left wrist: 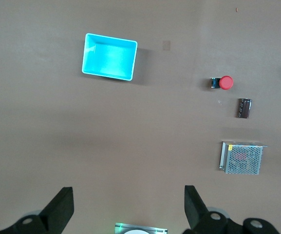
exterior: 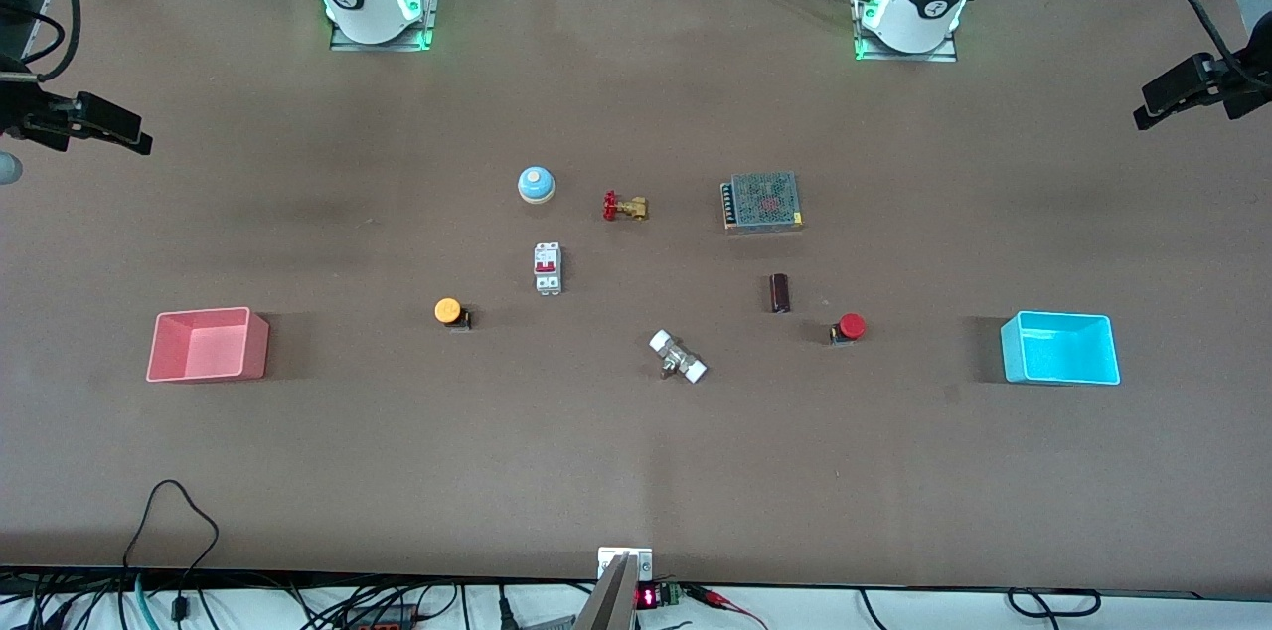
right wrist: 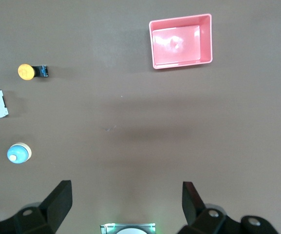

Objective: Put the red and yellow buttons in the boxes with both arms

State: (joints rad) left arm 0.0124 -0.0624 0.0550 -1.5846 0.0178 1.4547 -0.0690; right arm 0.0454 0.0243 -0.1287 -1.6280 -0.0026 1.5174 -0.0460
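The yellow button (exterior: pixel 448 311) is standing upright beside the circuit breaker (exterior: pixel 548 267), cap pointing up. The red button (exterior: pixel 850 327) is standing with its cap up. The left gripper (left wrist: pixel 128 207) and right gripper (right wrist: pixel 126 204) are hanging spread wide, empty, high over the table (exterior: pixel 636 471).

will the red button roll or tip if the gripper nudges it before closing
The red button stands upright, round cap wider than its dark base, so a nudge would probably slide it or tip it over rather than roll it. It looks small and likely light, so it may skid. The left gripper is open and well clear.
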